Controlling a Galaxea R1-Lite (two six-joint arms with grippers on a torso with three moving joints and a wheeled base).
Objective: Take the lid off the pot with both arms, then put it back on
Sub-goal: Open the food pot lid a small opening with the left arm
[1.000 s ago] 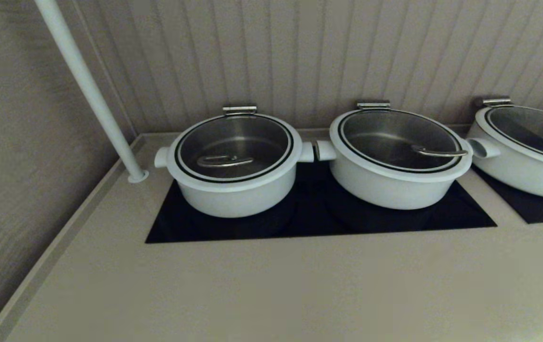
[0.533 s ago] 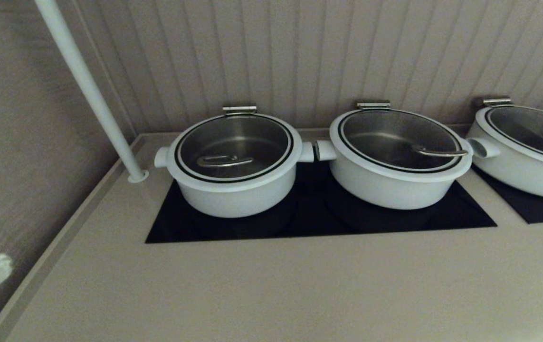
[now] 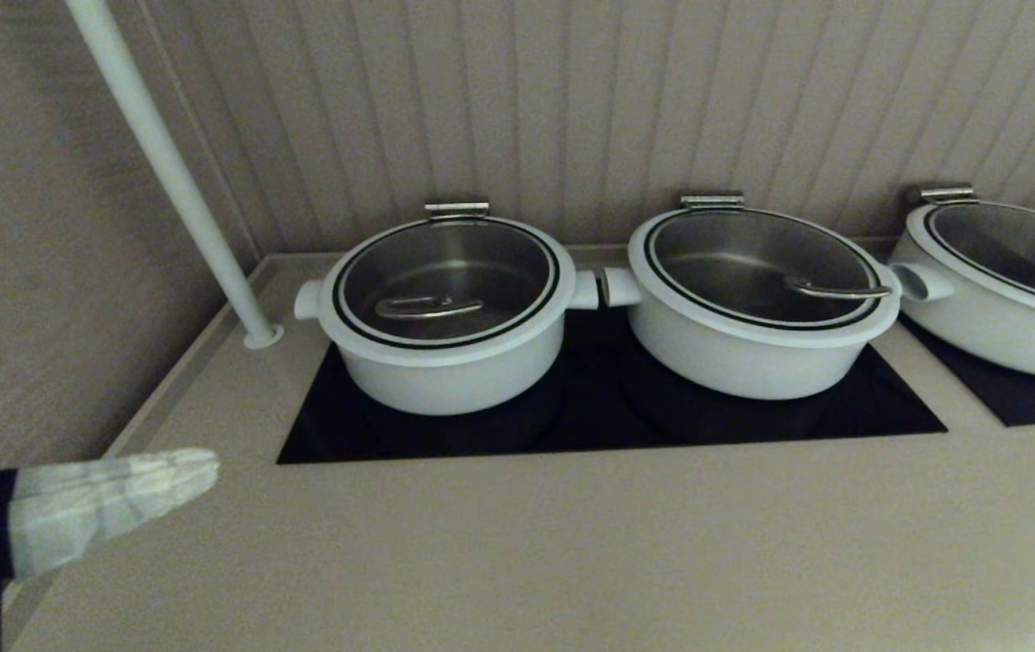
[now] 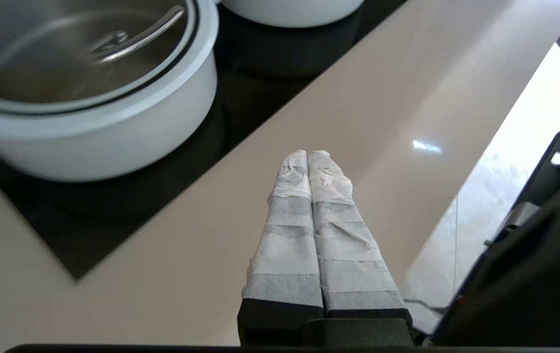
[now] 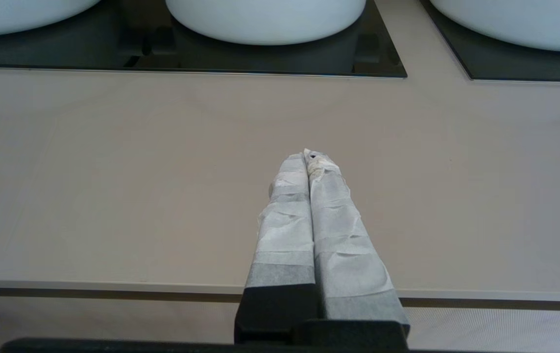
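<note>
A broad band of bare beige counter (image 3: 571, 543) fills the lower half of the head view, running from the raised lip along its left edge to the right border of the frame. Above it, a black glass panel (image 3: 608, 426) is set flush into the counter, its front edge straight across mid-frame. On that panel, at centre left, stands the pot (image 3: 445, 362), with the lid (image 3: 445, 281) seated flat on its rim and the bent steel loop handle (image 3: 426, 308) lying across the glass. A second white pot (image 3: 752, 344) sits just beside it at centre right, their stub handles nearly touching, and a third pot (image 3: 997, 308) is cut off at the right edge on a separate dark panel. A white pole (image 3: 173, 172) rises at a slant from the counter's upper-left corner, in front of a ribbed wall (image 3: 617, 100). The left gripper (image 3: 200, 471) reaches in from the lower left of the head view, above the counter's edge and well apart from the pot, its white-wrapped jaws pressed together and holding nothing, as the left wrist view confirms (image 4: 308, 156). The right gripper (image 5: 309, 156) appears only in its own wrist view, hanging above the counter's front strip, near its outer edge, jaws likewise closed and empty.
</note>
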